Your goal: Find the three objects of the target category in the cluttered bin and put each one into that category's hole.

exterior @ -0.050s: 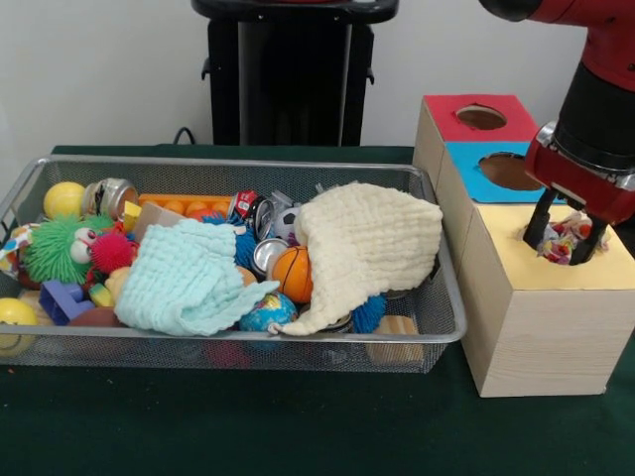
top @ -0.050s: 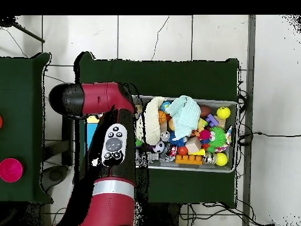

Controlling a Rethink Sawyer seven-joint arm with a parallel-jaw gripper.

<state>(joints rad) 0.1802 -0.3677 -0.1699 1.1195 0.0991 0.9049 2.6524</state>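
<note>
We noted the gripper (exterior @ -0.050s: 565,241) letting go of a small multicoloured toy (exterior @ -0.050s: 559,239) over the yellow hole (exterior @ -0.050s: 556,248), at 3 o'clock from the wire bin (exterior @ -0.050s: 437,332). Drop-off step, we judged; next: return to bin.

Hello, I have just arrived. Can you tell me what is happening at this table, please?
A red and black robot arm is sorting things from a wire bin full of toys, balls, cans and two cloths. Its hand is over the yellow section of the wooden box beside the bin, and it is letting go of a small multicoloured object, low over the yellow top. The box's red and blue sections each show a round hole. The hole in the yellow section is in view under the hand, and the object is being dropped into it.
</note>
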